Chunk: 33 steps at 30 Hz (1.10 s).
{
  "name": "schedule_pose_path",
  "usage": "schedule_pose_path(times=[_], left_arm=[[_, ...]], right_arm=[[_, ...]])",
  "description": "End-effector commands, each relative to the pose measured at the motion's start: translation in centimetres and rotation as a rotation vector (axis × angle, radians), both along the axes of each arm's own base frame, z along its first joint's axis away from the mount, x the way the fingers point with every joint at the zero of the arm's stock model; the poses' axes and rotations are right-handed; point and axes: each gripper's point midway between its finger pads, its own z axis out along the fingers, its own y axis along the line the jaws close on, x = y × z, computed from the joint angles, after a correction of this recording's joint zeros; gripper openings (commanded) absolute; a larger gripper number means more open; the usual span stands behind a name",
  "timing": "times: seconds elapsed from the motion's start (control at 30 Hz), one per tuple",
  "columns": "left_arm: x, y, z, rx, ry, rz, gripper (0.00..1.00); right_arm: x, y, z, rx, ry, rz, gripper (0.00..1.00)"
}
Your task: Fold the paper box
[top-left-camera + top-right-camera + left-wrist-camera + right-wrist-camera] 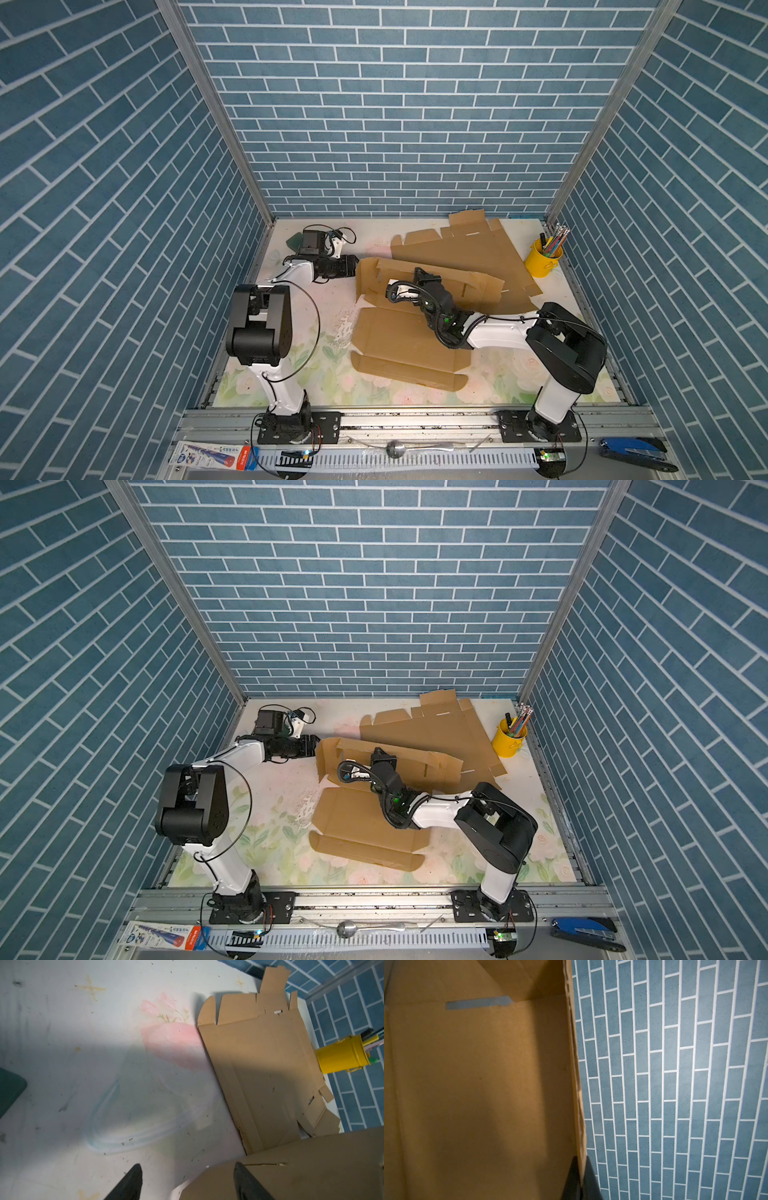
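What I worry about most is my right end effector [581, 1169]. It is clamped tight on only the thin corrugated edge of a raised panel [477, 1084] of the paper box [399, 340]. With so shallow a bite, swinging that panel further over could crush the edge or let it slide out, and I judge the panel would then flop back flat.

Pulling too hard is the opposite risk. The box sits in the middle of the counter [316, 316], and its flat front panel lies loose and reaches toward the front edge. Nothing pins that panel down, so the whole sheet could drag toward the right edge. There it could ride up on the spare flat blank [469, 249] that lies toward the far right corner, or push that blank into the yellow pencil bucket [541, 259] just beside it.

My left end effector [187, 1165] stands wide open and holds nothing. In both top views it sits just beside the upturned side flap [365, 276] on the box's left. In the left wrist view a corner of cardboard reaches in between the fingers [133, 1180], but I cannot tell whether either finger touches it. If I close or push there off-square, the flap could buckle away from its crease instead of folding along it — and with the right side held so thinly, that shove might be enough to pull the edge free.
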Motion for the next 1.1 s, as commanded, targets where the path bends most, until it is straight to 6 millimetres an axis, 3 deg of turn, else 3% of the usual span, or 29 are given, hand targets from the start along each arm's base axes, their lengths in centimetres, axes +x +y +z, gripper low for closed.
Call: schedule_pose_path(times=[0.0,0.13,0.37,0.77,0.97,1.07], left_arm=[[-1.4,-0.7,1.3,0.016,-0.055,-0.112,0.71],[-3.1,-1.8,1.7,0.031,-0.063,-0.187,0.71],[-6.6,-3.6,-0.4,0.140,0.008,-0.280,0.71],[-7.6,-6.2,0.7,0.058,-0.047,-0.266,0.71],[-9.2,-5.6,-0.7,0.113,-0.011,-0.249,0.70],[-8.1,-5.6,-0.7,0.135,-0.059,-0.214,0.66]], right_arm=[[-0.5,-0.1,-1.5,-0.008,0.033,0.014,0.00],[-0.7,-0.1,-1.4,-0.006,0.039,0.022,0.00],[-0.8,-0.2,-1.5,-0.006,0.057,0.021,0.00],[-1.0,0.1,-2.3,-0.005,0.102,0.033,0.00],[-1.1,-0.2,-2.2,-0.003,0.114,0.034,0.00],[-1.1,-0.1,-2.4,-0.001,0.120,0.037,0.00]])
